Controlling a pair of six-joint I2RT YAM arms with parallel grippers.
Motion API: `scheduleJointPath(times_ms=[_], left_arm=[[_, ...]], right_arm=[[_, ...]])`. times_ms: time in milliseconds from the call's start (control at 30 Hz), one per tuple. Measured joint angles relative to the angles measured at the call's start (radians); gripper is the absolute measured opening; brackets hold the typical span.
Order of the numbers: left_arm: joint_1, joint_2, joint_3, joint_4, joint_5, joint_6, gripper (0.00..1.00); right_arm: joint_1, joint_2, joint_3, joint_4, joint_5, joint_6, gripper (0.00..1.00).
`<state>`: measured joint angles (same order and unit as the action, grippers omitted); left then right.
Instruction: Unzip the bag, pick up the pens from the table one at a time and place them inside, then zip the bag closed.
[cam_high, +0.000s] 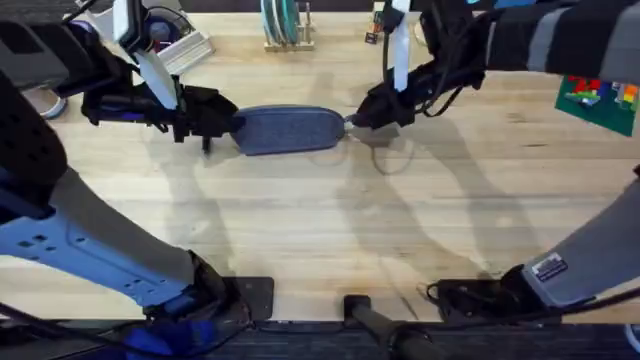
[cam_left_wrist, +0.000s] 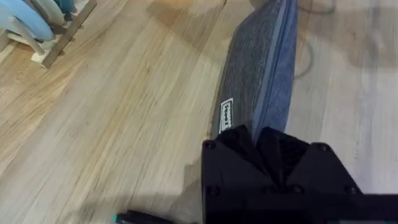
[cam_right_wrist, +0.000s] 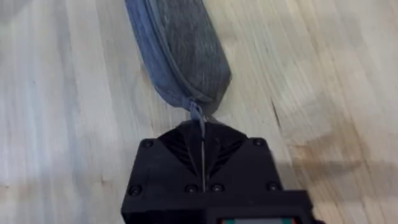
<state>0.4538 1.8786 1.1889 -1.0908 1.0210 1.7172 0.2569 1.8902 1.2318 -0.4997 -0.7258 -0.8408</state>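
The grey-blue bag (cam_high: 290, 130) lies lengthwise across the far middle of the table (cam_high: 320, 220). My left gripper (cam_high: 232, 125) is shut on the bag's left end, and in the left wrist view the bag (cam_left_wrist: 261, 81) runs away from the black fingers (cam_left_wrist: 239, 140) clamped on it. My right gripper (cam_high: 352, 120) is at the bag's right end. In the right wrist view the right gripper (cam_right_wrist: 202, 134) is shut on the small zipper pull (cam_right_wrist: 198, 115) at the bag's (cam_right_wrist: 180, 50) tip. The zipper looks closed along its length. One dark pen (cam_left_wrist: 134, 218) with a green end lies beside the left gripper.
A wooden rack with blue-green discs (cam_high: 285, 25) stands at the back centre, also seen in the left wrist view as the rack (cam_left_wrist: 43, 25). A white object (cam_high: 185, 45) sits back left. A green board with coloured pieces (cam_high: 600, 100) lies at the right. The near half of the table is bare wood.
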Motion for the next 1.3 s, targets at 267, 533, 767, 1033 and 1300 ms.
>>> scheduleJointPath(times_ms=[267,533,767,1033,1300], left_arm=[[0.000,0.000,0.000,0.003,0.000,0.000,0.042],[0.000,0.000,0.000,0.003,0.000,0.000,0.042],[0.000,0.000,0.000,0.003,0.000,0.000,0.042],[-0.001,0.000,0.000,0.006,0.000,0.000,0.042],[-0.001,0.000,0.000,0.006,0.000,0.000,0.042]], right_arm=[[0.011,-0.070,0.000,-0.010,-0.005,0.062,0.029],[0.038,-0.072,0.005,-0.034,-0.019,0.102,0.028],[0.070,-0.072,0.071,-0.080,-0.023,0.118,0.029],[0.122,-0.072,0.110,-0.077,-0.023,0.133,0.029],[0.168,-0.072,0.110,-0.026,-0.023,0.166,0.029]])
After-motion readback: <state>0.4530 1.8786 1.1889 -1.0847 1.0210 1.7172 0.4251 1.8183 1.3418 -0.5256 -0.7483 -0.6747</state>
